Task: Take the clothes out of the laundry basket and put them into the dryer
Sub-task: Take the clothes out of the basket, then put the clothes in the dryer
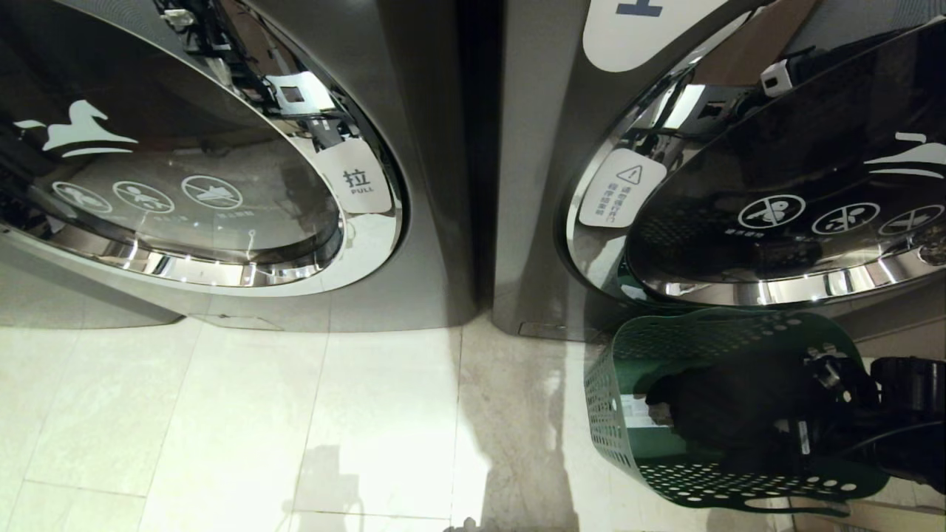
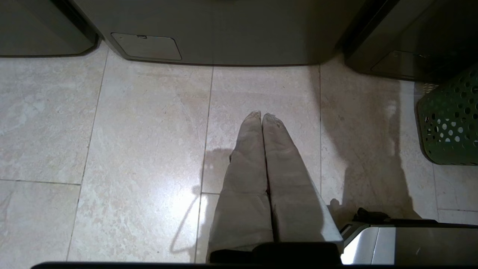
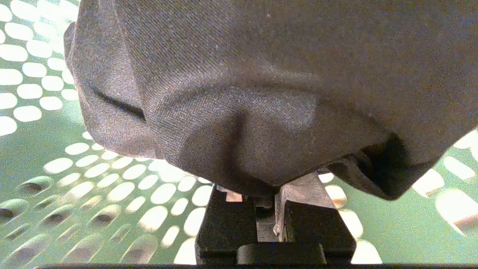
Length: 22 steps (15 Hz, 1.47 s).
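**Right gripper pinching dark garment inside basket**

Head view: two front-loaders side by side; left machine [image 1: 222, 148] door closed, right dryer [image 1: 739, 185] door also closed, behind the green laundry basket [image 1: 628, 369]. Basket sits on the floor at right, just below that door. Dark garment [image 1: 724, 414] is bunched inside it, and the right gripper [image 1: 813, 414] is down in the basket with it. Pale glossy floor tiles [image 1: 222, 414], glare and shadows.

Left wrist view: left gripper [image 2: 262, 116] hangs parked over bare tile, fingers pressed together, holding nothing. Basket corner at far right.

Right wrist view: right gripper [image 3: 267, 192] is nipped shut on a fold of grey twill cloth [image 3: 239, 93]; perforated basket wall [image 3: 44, 112] behind.

Likely step: lifting the garment out. Lift straight up so the cloth clears the rim, keep the pinch firm since only a small fold is held, and mind the closed door alongside.
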Tool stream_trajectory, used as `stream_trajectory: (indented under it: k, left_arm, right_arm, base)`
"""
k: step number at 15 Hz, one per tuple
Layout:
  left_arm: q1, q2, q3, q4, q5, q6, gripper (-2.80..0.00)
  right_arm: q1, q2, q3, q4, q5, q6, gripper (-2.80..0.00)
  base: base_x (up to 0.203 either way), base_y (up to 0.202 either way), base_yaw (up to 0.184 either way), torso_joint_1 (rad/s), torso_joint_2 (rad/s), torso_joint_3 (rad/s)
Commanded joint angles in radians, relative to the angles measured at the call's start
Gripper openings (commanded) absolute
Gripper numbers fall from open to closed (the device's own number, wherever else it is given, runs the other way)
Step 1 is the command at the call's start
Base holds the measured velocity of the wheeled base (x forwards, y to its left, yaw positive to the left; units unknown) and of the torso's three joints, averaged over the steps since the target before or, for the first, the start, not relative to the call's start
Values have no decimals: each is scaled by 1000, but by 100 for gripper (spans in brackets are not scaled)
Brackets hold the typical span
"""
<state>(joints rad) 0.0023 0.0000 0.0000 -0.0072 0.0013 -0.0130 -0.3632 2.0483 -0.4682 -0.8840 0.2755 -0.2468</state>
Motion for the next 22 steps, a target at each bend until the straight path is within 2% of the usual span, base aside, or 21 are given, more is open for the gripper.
stream_trajectory:
  k: [1, 5, 7, 8, 9, 11, 13, 17, 20, 22]
  left_arm:
    - [-1, 0, 2, 0, 0, -1, -280]
    - [1, 0, 2, 0, 0, -1, -280]
    - [1, 0, 2, 0, 0, -1, -280]
    - [1, 0, 2, 0, 0, -1, -280]
    - [1, 0, 2, 0, 0, -1, -280]
    - [1, 0, 2, 0, 0, -1, -280]
    - [0, 0, 2, 0, 0, -1, -280]
    - [0, 0, 2, 0, 0, -1, -280]
    - [1, 0, 2, 0, 0, -1, -280]
    - [1, 0, 2, 0, 0, -1, -280]
  right_arm:
    - [1, -233, 102, -8, -3, -1, -280]
    - [10, -575, 284, -9, -10, -1, -280]
    - [45, -739, 400, -13, -42, 11, -280]
    - [85, -816, 430, -11, -100, 45, -280]
    - [144, -873, 446, -3, -192, 88, -280]
    - [292, -956, 462, 16, -442, 183, -280]
    - [381, -1062, 467, 61, -504, 219, -280]
    - [454, -1385, 468, 375, -428, 191, -280]
    - [435, -1652, 468, 629, -389, 170, -280]
    - [416, -1800, 469, 746, -320, 148, -280]
  base:
    - [0, 0, 0, 0, 0, 0]
    - [0, 0, 0, 0, 0, 0]
    - [0, 0, 0, 0, 0, 0]
    - [0, 0, 0, 0, 0, 0]
    - [0, 0, 0, 0, 0, 0]
    - [0, 0, 0, 0, 0, 0]
    - [0, 0, 0, 0, 0, 0]
    - [0, 0, 0, 0, 0, 0]
    - [0, 0, 0, 0, 0, 0]
    - [0, 0, 0, 0, 0, 0]
